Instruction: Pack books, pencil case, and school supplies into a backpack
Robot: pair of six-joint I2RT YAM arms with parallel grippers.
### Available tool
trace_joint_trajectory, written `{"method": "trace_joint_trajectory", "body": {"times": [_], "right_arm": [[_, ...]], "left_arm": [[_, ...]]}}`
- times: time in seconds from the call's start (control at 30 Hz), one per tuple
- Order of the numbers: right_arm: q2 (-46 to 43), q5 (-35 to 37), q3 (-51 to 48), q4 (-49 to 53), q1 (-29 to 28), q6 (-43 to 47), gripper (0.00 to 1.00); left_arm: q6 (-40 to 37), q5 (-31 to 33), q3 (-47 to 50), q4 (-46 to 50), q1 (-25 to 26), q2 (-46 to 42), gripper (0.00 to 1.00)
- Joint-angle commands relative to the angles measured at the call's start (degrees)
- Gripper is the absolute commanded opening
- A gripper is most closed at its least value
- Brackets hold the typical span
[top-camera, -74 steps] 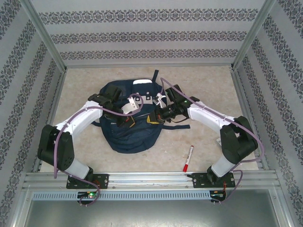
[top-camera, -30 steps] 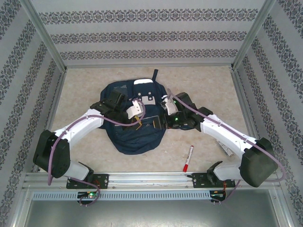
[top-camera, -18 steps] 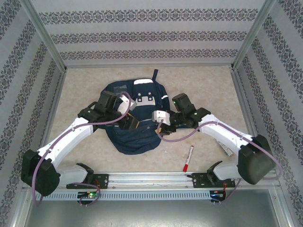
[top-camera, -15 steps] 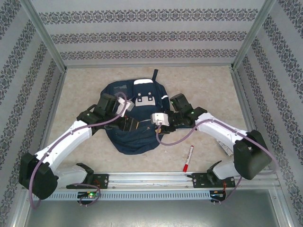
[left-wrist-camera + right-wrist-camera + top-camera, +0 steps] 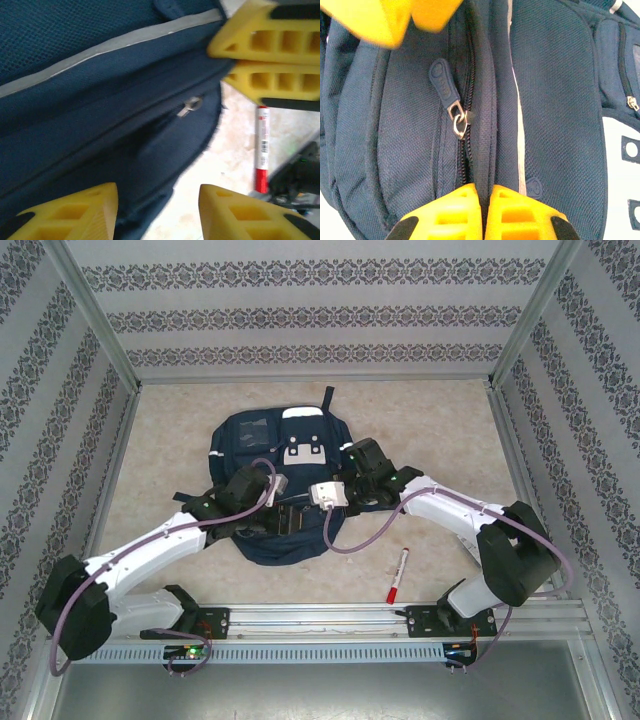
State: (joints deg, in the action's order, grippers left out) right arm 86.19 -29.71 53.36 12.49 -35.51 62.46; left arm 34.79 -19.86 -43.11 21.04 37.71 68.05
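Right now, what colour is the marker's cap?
Red; the marker shows best in the left wrist view.

left fingers (image 5: 75, 212) — spread wider | right fingers (image 5: 452, 212) — closed together at backpack (image 5: 555, 100)

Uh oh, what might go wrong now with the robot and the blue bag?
The right fingers are shut on a thin fold of the backpack beside, not on, the zipper pull; that fold might slip free.
The left fingers are open and hold nothing, so the backpack could slide when tugged.
The marker lies on the table near the right arm; a swing might knock it away.
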Motion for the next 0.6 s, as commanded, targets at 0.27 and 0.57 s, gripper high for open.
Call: {"method": "trace_joint_trajectory", "body": {"times": [0.27, 0.57], "right_arm": [[-0.3, -6.7, 0.9, -3.2, -1.3, -5.3, 0.0], [-0.3, -7.6, 2.0, -2.8, -1.6, -6.2, 0.0]], "left_arm": [[-1.7, 6.9, -3.3, -5.8, 0.9, 3.5, 0.48], [-8.5, -3.0, -2.6, -15.6, 0.9, 5.9, 0.28]]}}
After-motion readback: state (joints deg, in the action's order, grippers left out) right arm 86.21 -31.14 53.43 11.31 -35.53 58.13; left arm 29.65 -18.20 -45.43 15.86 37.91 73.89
